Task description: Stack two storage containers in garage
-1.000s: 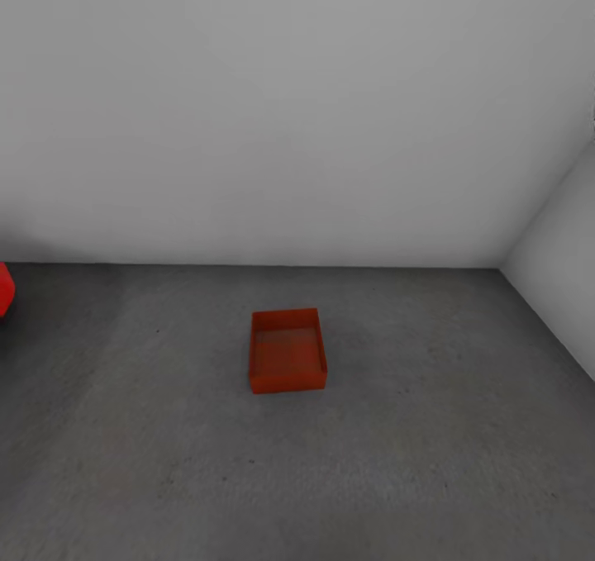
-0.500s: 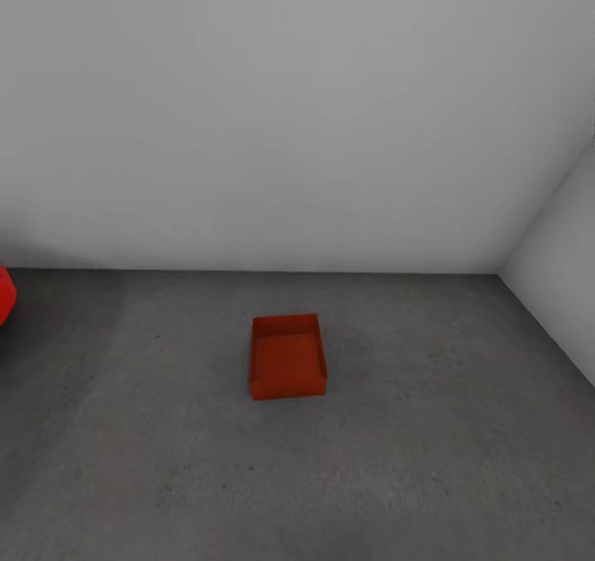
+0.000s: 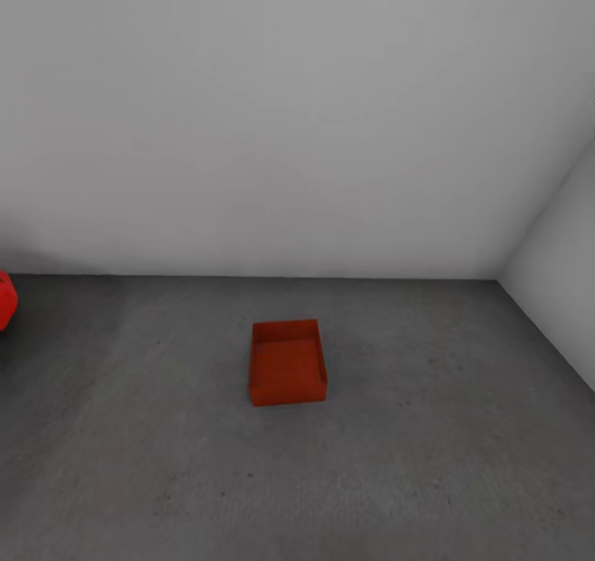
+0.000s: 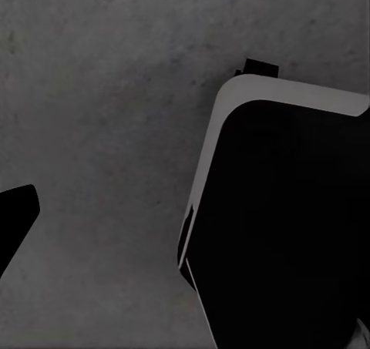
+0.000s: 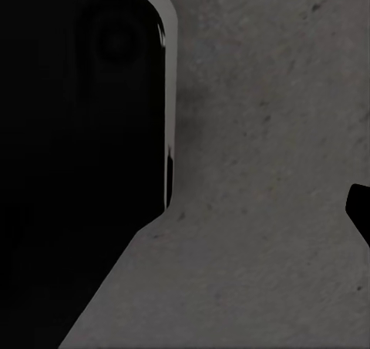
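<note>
Head view: 1 orange-red storage container (image 3: 287,363) sat upright and open-topped on the dark grey concrete floor (image 3: 413,478) of the garage, near the middle of the frame and well apart from the walls. Its interior looked empty. A plain pale grey back wall (image 3: 289,115) met the floor behind it, and a side wall (image 3: 562,297) closed the corner at the right. At the far left edge, a small rounded piece of the glossy red car (image 3: 5,301) jutted into view, well apart from the container.

Left wrist view: the camera looked down on rough grey concrete (image 4: 100,95). A large black body with a pale rim (image 4: 285,226), part of the robot, covered much of the frame, and a dark finger tip (image 4: 15,214) of the left gripper poked in from the edge. Whether that gripper was released or clenched could not be told; nothing was seen in it.

Right wrist view: the same concrete (image 5: 270,172) lay below, beside another black, pale-rimmed robot body (image 5: 77,164). A sliver of a dark finger (image 5: 361,210) of the right gripper showed at the edge; its state could not be told either.
</note>
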Available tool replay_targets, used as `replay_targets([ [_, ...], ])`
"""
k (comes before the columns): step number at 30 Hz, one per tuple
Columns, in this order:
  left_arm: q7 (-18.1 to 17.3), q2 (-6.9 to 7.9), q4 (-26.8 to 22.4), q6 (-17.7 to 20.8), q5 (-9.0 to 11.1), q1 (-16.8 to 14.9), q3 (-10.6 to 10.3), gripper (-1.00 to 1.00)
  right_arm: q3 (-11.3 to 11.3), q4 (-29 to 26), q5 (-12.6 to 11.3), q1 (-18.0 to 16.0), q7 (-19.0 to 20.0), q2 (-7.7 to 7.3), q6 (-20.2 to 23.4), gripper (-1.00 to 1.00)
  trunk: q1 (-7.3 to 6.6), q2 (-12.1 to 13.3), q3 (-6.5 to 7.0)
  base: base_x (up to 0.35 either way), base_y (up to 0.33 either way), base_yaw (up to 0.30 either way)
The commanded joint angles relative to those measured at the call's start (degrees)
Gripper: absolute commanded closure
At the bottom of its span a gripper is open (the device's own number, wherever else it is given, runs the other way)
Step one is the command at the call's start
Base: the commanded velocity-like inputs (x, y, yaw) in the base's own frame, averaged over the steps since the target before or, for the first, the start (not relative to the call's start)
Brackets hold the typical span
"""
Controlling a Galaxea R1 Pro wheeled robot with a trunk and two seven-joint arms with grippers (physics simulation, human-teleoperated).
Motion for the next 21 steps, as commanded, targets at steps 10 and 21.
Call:
replay_targets([
  [10, 0.1, 0.0, 0.0, -0.2, 0.4, 0.0, -0.4, -1.0, 0.5, 0.2, -0.5, -0.1, -0.1, 0.04, -0.3, -1.0, 0.01, -0.1, 0.88, 0.0, 0.0, 0.0],
  [21, 0.1, 0.0, 0.0, -0.2, 0.4, 0.0, -0.4, -1.0, 0.5, 0.2, -0.6, -0.1, -0.1, -0.05, -0.4, -1.0, 0.01, -0.1, 1.9, 0.0, 0.0, 0.0],
])
